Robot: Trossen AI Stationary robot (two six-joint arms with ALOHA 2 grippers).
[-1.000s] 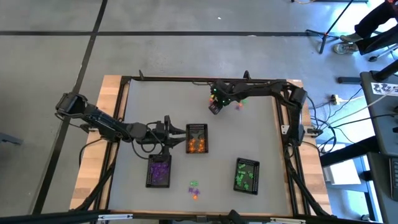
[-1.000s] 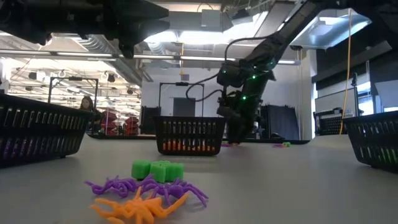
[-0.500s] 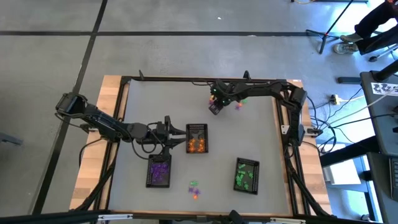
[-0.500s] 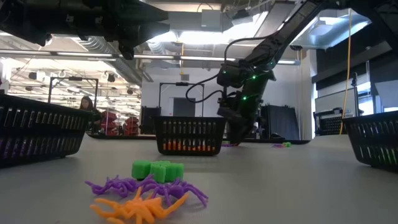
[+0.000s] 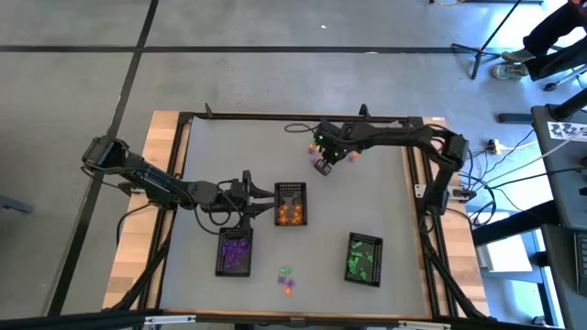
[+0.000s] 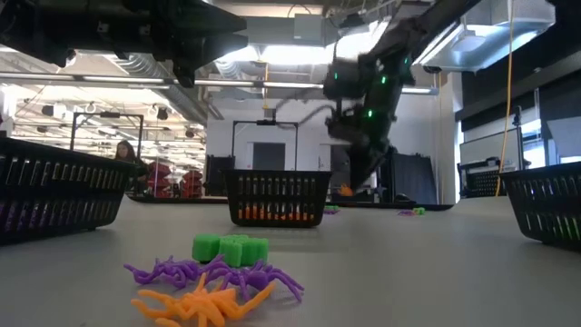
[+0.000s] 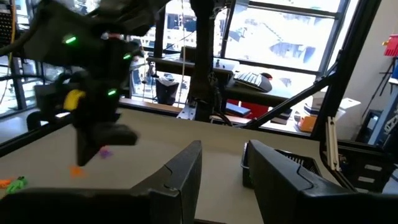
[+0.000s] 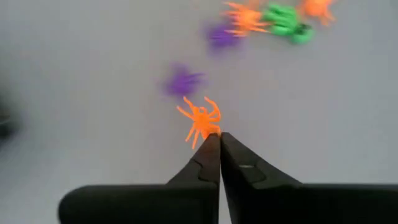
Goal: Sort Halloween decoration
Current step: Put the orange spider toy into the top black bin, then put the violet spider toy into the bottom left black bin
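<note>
Right wrist view: right gripper (image 8: 219, 138) pinches an orange spider (image 8: 200, 120) by a leg, lifted clear for sorting; left gripper (image 7: 221, 163) hangs spread.

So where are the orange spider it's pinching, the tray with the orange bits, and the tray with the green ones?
orange spider (image 8: 200, 121): right wrist view, on its body.
orange tray (image 5: 290, 203): high view, on its contents' edge wall.
green tray (image 5: 364, 259): high view, on its mesh floor.

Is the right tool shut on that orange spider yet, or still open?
Shut on it: the right tool has its fingertips pressed together with the orange spider pinched at the tip.
</note>
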